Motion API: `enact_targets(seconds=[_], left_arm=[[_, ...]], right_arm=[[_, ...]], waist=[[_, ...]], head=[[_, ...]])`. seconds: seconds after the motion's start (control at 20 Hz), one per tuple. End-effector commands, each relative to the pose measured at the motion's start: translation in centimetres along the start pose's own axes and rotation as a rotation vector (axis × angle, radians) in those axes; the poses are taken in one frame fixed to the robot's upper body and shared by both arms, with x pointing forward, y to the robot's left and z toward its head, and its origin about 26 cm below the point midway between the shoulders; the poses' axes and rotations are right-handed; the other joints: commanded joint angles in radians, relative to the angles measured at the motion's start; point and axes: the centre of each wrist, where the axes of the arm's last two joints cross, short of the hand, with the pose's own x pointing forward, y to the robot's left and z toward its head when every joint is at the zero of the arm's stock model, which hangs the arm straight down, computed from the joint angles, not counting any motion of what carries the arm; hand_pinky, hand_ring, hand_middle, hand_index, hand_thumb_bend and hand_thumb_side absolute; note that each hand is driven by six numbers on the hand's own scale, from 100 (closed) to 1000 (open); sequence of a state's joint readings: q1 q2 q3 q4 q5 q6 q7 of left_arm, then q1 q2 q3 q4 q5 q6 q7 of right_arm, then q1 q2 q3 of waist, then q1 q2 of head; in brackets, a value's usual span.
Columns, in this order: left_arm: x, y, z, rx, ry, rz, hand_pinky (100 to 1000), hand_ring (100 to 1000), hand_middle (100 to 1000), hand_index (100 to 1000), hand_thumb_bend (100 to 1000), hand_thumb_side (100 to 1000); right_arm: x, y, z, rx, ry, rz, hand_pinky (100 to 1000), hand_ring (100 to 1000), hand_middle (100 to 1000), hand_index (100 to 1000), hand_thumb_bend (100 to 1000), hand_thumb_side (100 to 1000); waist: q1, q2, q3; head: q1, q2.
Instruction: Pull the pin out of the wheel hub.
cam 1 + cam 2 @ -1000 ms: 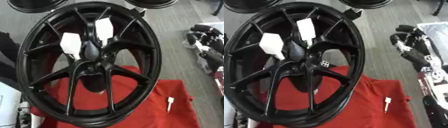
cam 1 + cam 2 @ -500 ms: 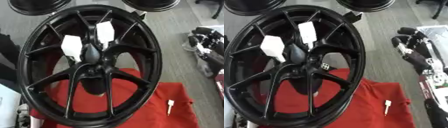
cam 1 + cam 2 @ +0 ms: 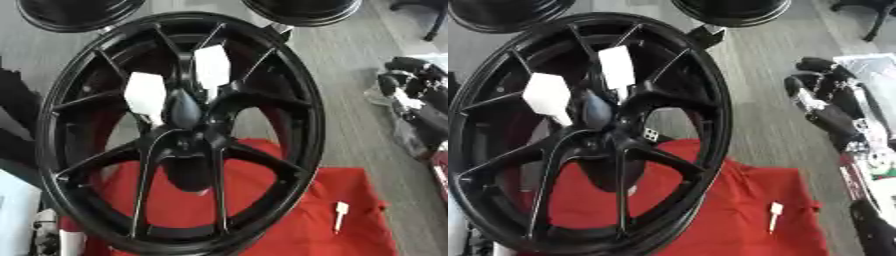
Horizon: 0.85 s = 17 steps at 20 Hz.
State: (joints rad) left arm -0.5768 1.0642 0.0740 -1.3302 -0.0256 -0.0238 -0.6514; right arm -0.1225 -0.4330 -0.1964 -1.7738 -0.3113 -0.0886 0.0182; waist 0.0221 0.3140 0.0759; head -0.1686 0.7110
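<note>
At the right edge the right hand point(image 3: 833, 102) hangs well apart from the wheel point(image 3: 179, 130), fingers seemingly relaxed and empty, so the reach comes first, toward the white pins point(image 3: 212, 70) at the hub point(image 3: 185, 112).

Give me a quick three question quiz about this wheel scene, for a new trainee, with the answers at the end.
1. True or false: a small white pin lies loose on the red cloth, right of the black wheel.
2. How many white pins stick out near the wheel hub? A) one B) two C) four
3. Which robot hand is in view, and on which side of the wheel?

Key
1. True.
2. B, two, side by side above the hub.
3. The right hand, off to the wheel's right and not touching it; no left hand shows.
</note>
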Motion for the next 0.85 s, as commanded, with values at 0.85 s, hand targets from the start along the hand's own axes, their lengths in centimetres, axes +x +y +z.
enact_targets(seconds=[0.85], left_arm=[[5.1,-14.1,-5.5,0.626,-0.254,0.977,805,766,734,833,152,829]], right_arm=[[1.2,0.0,-0.8,-0.009,-0.054,-0.015,911,731,723,753,379,225]], waist=[[-0.024,-0.011,-0.004]], head=[[0.037,-0.002]])
